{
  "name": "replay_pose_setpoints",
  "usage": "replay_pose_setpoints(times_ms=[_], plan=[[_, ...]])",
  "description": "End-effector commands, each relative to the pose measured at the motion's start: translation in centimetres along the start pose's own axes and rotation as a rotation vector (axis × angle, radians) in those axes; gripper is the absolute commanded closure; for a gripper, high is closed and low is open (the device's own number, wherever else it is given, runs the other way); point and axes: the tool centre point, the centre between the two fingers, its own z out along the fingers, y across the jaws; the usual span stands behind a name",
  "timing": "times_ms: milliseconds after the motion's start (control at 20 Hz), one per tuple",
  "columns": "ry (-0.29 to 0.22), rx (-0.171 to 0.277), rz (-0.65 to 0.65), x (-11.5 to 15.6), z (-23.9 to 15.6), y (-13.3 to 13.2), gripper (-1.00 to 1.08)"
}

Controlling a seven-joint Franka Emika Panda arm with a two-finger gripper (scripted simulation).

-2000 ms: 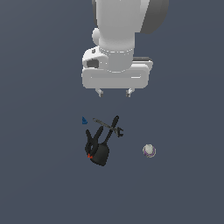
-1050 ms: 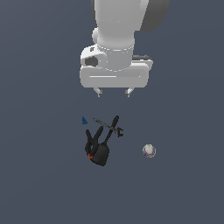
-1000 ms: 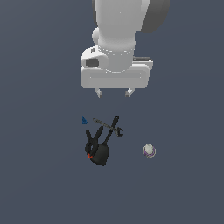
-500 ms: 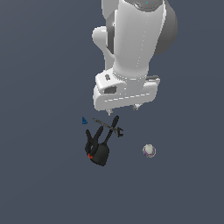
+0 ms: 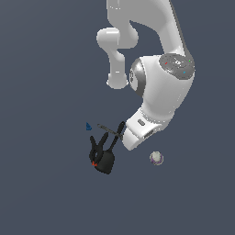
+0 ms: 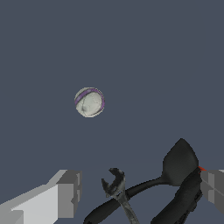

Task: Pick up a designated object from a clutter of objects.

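Observation:
The small whitish-grey ball with purple markings (image 5: pixel 156 158) lies alone on the dark floor, on the exterior view's right of the clutter. It also shows in the wrist view (image 6: pixel 89 102). The clutter holds a black lump with prongs (image 5: pixel 103 158), a thin dark grey tool (image 5: pixel 108 129) and a tiny blue wedge (image 5: pixel 88 126). My gripper (image 6: pixel 140 192) is open and empty, its fingers (image 6: pixel 65 192) standing apart over the tool (image 6: pixel 118 188) and the lump's prongs (image 6: pixel 177 164). In the exterior view the tilted hand (image 5: pixel 137 131) hangs low between the lump and the ball; its fingertips are hidden.
The floor is plain dark grey. My white arm (image 5: pixel 160 78) reaches in from the top of the exterior view and covers part of the floor behind the clutter.
The arm has swung down and toward the exterior view's right, and the hand has tilted and come low beside the clutter. The objects have not moved.

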Motion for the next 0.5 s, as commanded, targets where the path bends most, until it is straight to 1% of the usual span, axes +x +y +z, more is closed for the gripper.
replay_pose_setpoints(times_ms=[0, 200, 450], plan=[[0.002, 0.004, -0.100, 1.7, 2.3, -1.1, -0.92], [0.007, 0.013, -0.237, 3.8, 5.7, -2.9, -0.92], [0.015, 0.023, -0.361, 5.5, 8.8, -4.8, -0.92]])
